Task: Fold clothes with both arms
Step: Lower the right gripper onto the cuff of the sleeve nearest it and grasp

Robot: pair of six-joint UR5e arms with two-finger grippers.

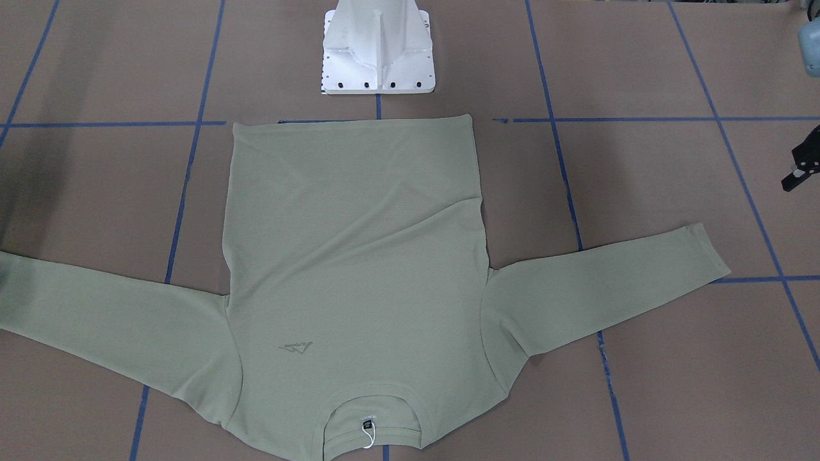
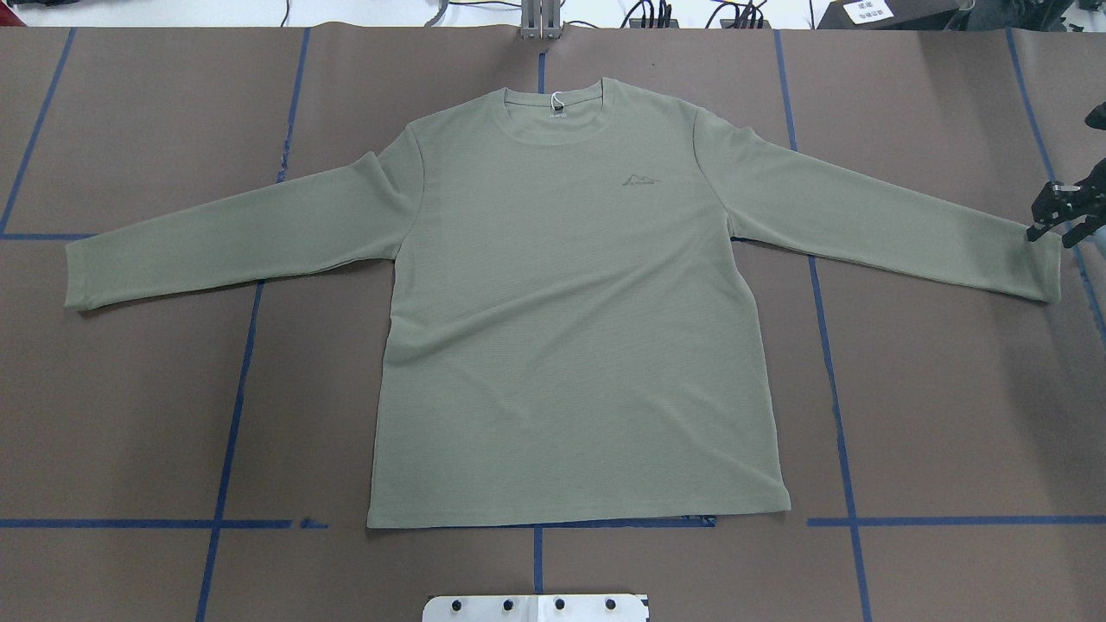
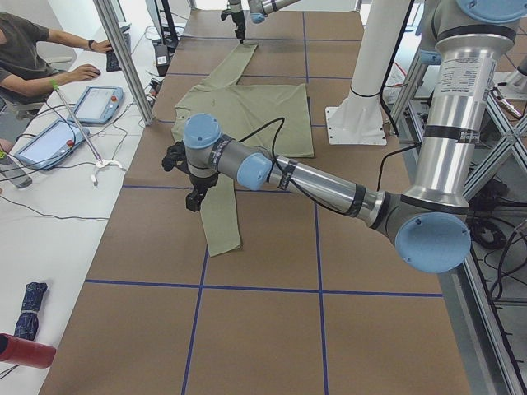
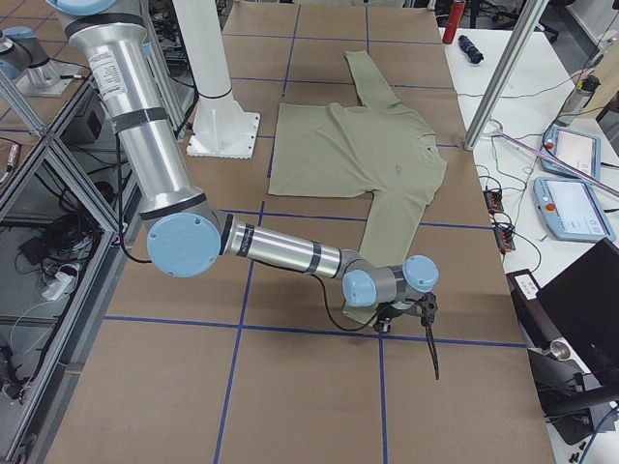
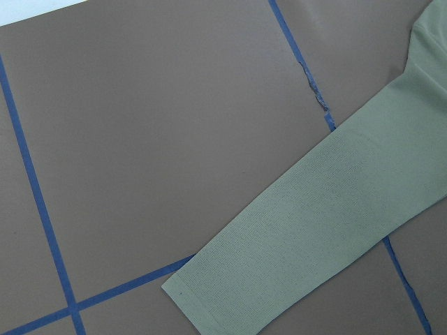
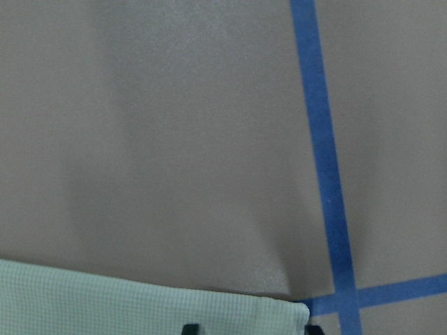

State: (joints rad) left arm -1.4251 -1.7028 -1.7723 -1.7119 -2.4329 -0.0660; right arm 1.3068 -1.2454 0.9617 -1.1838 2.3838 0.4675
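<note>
Brown paper table (image 2: 130, 415), taped in blue, lay under everything. My left gripper (image 1: 799, 168) hung near the left sleeve (image 5: 314, 230); I couldn't tell how its jaws stood. The shirt (image 2: 570, 328) lay flat, centred. My right gripper (image 2: 1056, 212) hovered, jaws apart, at the right cuff (image 6: 174, 307); pinching only the top layer risked a lopsided fold.

Arms: on the left arm (image 3: 321, 185) and right arm (image 4: 280, 253) we see silver tubes, light-blue caps.
Cables (image 3: 262, 127): black.
Base (image 1: 379, 51), top centre: white, dark screws.
</note>
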